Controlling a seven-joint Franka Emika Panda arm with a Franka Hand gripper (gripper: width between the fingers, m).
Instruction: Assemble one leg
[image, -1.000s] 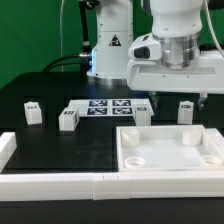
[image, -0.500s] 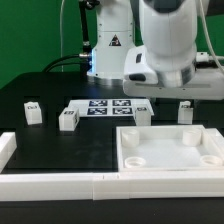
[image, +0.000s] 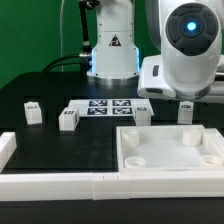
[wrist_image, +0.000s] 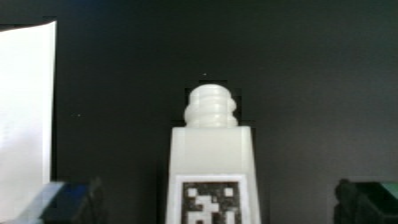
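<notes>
On the exterior view's left, the far-left leg (image: 33, 112) and the second leg (image: 68, 119) lie on the black tabletop (image: 60, 145). The marker board (image: 108, 107) lies just to their right. Further right comes the third leg (image: 143, 115), with the white panel (image: 165, 131) in the lower right. The rightmost leg (image: 186, 110) sits under the arm (image: 185, 50), which fills the upper right.

We judge the step in hand to be the pickup of that rightmost leg, though the exterior view hides the jaws. To do it well, we keep the leg (wrist_image: 214, 155) centred and come straight onto it. We close on its flat sides near the tag (wrist_image: 212, 200), well short of the threaded tip (wrist_image: 212, 105). An off-centre close could push the leg aside or twist it.

In the wrist view the jaws stand wide open. One dark fingertip (wrist_image: 63, 200) sits on each side of the leg, with bare tabletop showing between fingertip and leg. They hold nothing and touch nothing.
</notes>
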